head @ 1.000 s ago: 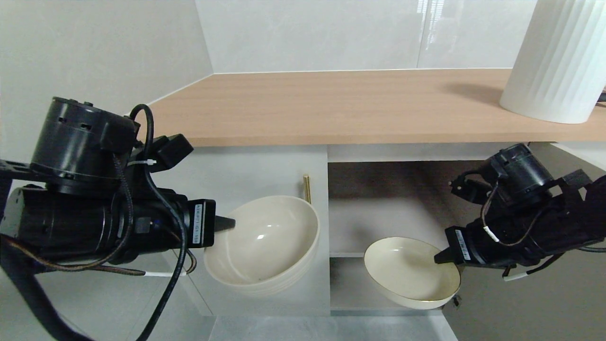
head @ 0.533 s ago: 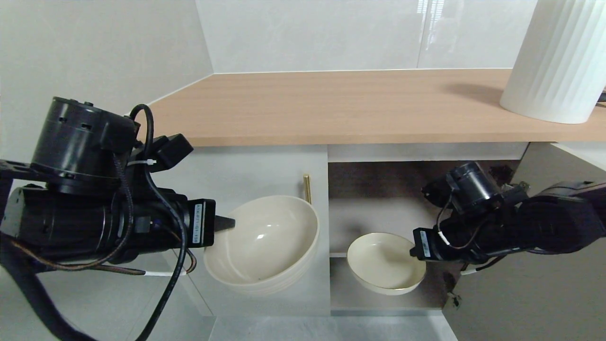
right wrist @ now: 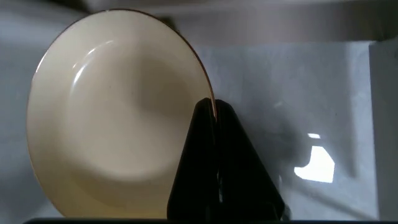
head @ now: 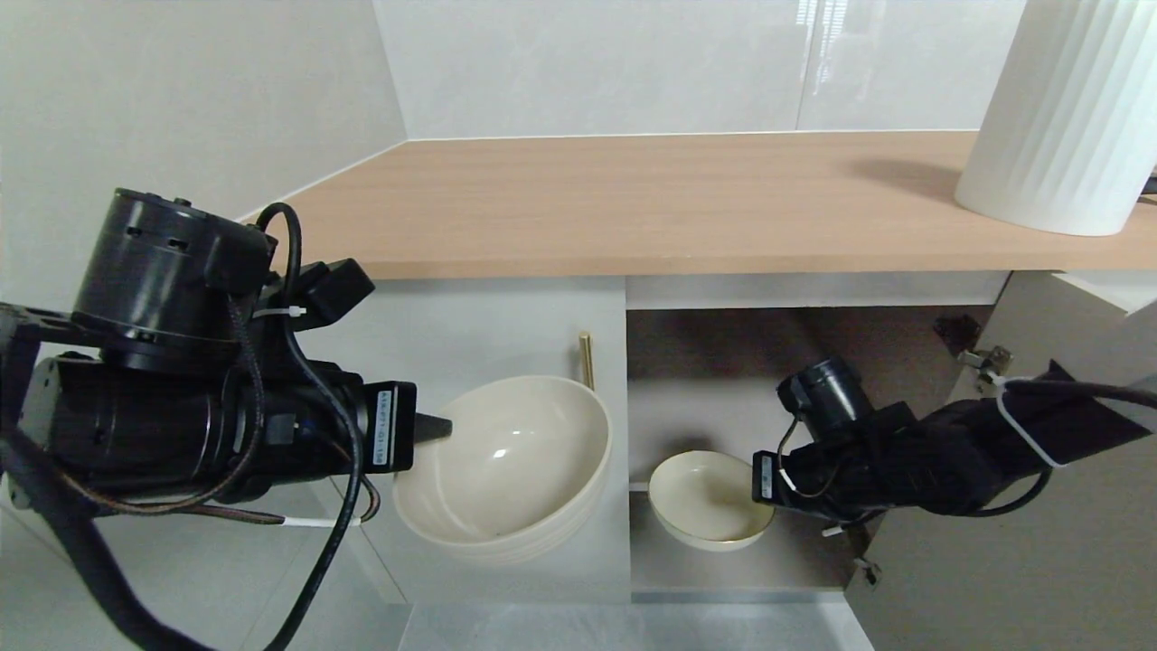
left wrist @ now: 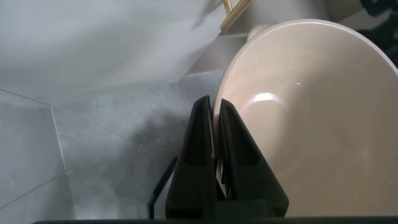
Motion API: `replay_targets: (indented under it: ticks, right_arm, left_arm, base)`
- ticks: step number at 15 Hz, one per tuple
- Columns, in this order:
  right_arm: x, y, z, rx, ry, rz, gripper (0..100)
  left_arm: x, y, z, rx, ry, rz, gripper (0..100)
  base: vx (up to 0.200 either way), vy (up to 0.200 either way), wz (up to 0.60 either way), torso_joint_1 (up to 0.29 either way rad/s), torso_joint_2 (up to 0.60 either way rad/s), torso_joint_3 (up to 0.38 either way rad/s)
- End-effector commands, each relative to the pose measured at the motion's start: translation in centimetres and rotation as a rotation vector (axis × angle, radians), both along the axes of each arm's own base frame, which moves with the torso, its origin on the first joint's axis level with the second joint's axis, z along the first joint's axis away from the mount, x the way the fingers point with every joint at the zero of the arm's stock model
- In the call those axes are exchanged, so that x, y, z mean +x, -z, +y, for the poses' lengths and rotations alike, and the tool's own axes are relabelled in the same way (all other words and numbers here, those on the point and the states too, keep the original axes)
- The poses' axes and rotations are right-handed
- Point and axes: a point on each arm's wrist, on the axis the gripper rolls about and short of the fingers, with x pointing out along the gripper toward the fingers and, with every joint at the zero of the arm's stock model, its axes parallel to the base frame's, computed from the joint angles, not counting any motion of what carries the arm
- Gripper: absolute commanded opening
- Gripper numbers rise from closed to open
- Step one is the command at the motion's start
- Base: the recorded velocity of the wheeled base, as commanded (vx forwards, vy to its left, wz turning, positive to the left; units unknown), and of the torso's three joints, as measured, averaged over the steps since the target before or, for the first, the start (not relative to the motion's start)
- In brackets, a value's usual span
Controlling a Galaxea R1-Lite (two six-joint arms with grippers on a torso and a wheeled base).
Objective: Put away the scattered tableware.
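My left gripper is shut on the rim of a large cream bowl, held in the air in front of the closed left cabinet door. My right gripper is shut on the rim of a smaller cream bowl with a thin gold edge. That bowl is in the air in front of the open right cabinet compartment.
A wooden countertop spans the scene above the cabinet, with a tall white ribbed vessel at its right end. A brass handle is on the closed door. The open right door with a hinge stands to the right.
My right arm has carried the small bowl leftward in front of the open cabinet, down toward the lower shelf. The left arm with the large bowl has hardly shifted.
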Motion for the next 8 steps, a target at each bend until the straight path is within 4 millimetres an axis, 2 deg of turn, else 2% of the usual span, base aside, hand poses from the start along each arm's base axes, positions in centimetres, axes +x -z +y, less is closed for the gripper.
replay_targets:
  ticks: [1,5,8]
  right_arm:
    - [1.6,2.4,0.0,-0.019,0.056,0.002,0]
    - [4.8,3.2,-0.7,-0.042,0.177,-0.058,0]
    - [5.8,3.7,-0.8,-0.092,0.239,-0.093,0]
  left_arm:
    - [0.0,0.0,0.0,0.0,0.0,0.002,0]
    - [0.0,0.0,-0.1,0.0,0.004,0.002,0]
    - [-0.1,0.1,-0.2,0.001,0.009,0.003,0]
  base:
    - [0.0,0.0,0.0,0.0,0.0,0.0]
    - [0.0,0.0,0.0,0.0,0.0,0.0]
    - [0.0,0.0,0.0,0.0,0.0,0.0]
